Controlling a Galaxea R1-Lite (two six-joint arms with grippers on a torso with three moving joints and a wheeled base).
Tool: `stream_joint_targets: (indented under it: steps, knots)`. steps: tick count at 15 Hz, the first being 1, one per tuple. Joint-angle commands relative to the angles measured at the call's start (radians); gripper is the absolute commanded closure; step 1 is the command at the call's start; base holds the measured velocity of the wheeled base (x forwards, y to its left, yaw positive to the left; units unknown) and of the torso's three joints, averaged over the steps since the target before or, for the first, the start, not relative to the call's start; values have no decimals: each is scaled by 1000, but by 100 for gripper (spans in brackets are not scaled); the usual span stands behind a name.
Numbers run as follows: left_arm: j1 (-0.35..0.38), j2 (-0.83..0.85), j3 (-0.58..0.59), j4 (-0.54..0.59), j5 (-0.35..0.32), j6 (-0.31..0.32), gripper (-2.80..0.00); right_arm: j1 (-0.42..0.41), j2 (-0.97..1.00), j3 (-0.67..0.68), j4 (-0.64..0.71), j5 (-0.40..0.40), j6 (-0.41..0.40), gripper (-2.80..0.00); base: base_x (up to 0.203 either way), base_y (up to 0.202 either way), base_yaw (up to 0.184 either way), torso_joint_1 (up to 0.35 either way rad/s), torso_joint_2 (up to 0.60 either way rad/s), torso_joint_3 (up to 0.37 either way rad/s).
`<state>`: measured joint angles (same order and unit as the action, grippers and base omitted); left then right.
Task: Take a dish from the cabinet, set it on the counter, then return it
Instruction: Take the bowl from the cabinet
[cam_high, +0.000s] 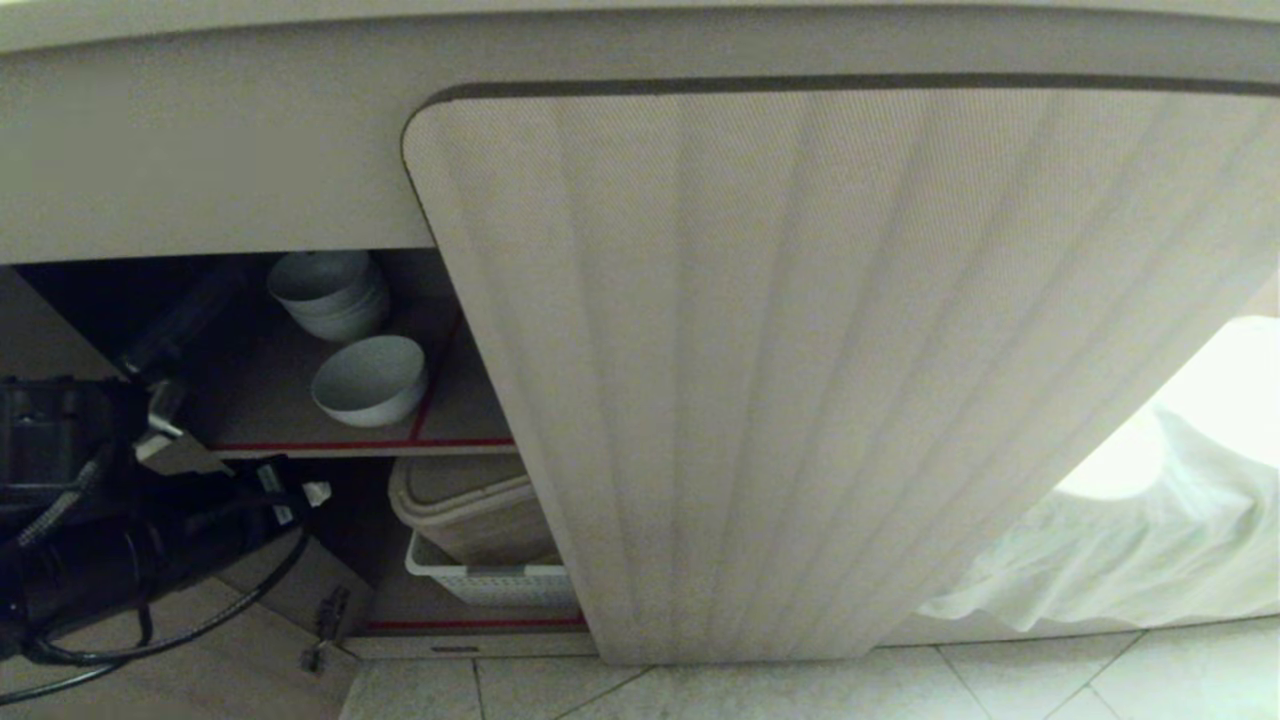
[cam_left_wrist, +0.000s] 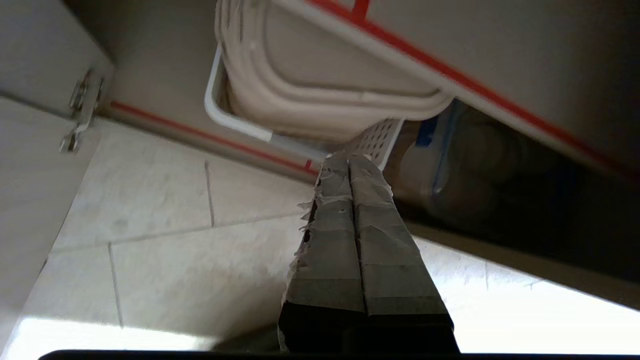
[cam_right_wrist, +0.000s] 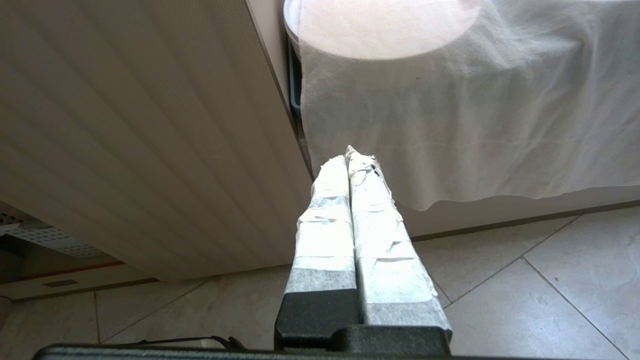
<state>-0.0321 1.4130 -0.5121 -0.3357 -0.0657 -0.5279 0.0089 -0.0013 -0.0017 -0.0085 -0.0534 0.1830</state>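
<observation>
At the far left of the head view, the left arm hangs low in front of the open side of the cabinet (cam_high: 250, 180). Its left hand (cam_left_wrist: 350, 159) has its taped fingers (cam_left_wrist: 372, 235) pressed flat together with nothing between them, and its tip points at the corner of a white perforated basket (cam_left_wrist: 380, 137) on the bottom shelf. A beige lidded container (cam_high: 470, 505) sits in that basket. A metal hinge (cam_left_wrist: 80, 112) shows on the open door beside the tiled floor (cam_left_wrist: 165, 210).

Just right of the arm, on the upper red-edged shelf (cam_high: 360, 443), the dish (cam_high: 370, 380) stands upright near the front edge, its opening facing up. Behind it, deeper in the shelf, stands a stack of white bowls (cam_high: 330, 290); the two are close, though I cannot tell if they touch.

Further right, a fluted cabinet door (cam_high: 800, 380) with rounded corners fills the middle of the head view. Along the very top runs the front edge of the table (cam_high: 640, 15).

At the far right, a white cloth (cam_high: 1130, 540) drapes down toward the floor. The right hand (cam_right_wrist: 350, 155) hovers low in front of this cloth and the door's edge, its white-taped fingers (cam_right_wrist: 325, 235) pressed together and empty.
</observation>
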Motion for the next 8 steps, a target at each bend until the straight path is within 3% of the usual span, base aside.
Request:
stream_joint_targets:
  steps: [1, 6, 8]
  knots:
    - [1, -5, 0, -5, 0, -3, 0, 0, 1, 0, -1, 0, 1, 0, 0, 0, 0, 0, 0, 0]
    - [1, -20, -2, -31, -2, -6, 0, 0, 1, 0, -1, 0, 1, 0, 0, 0, 0, 0, 0, 0]
    - [-2, -38, -3, -31, -8, -51, 0, 0, 1, 0, -1, 0, 1, 0, 0, 0, 0, 0, 0, 0]
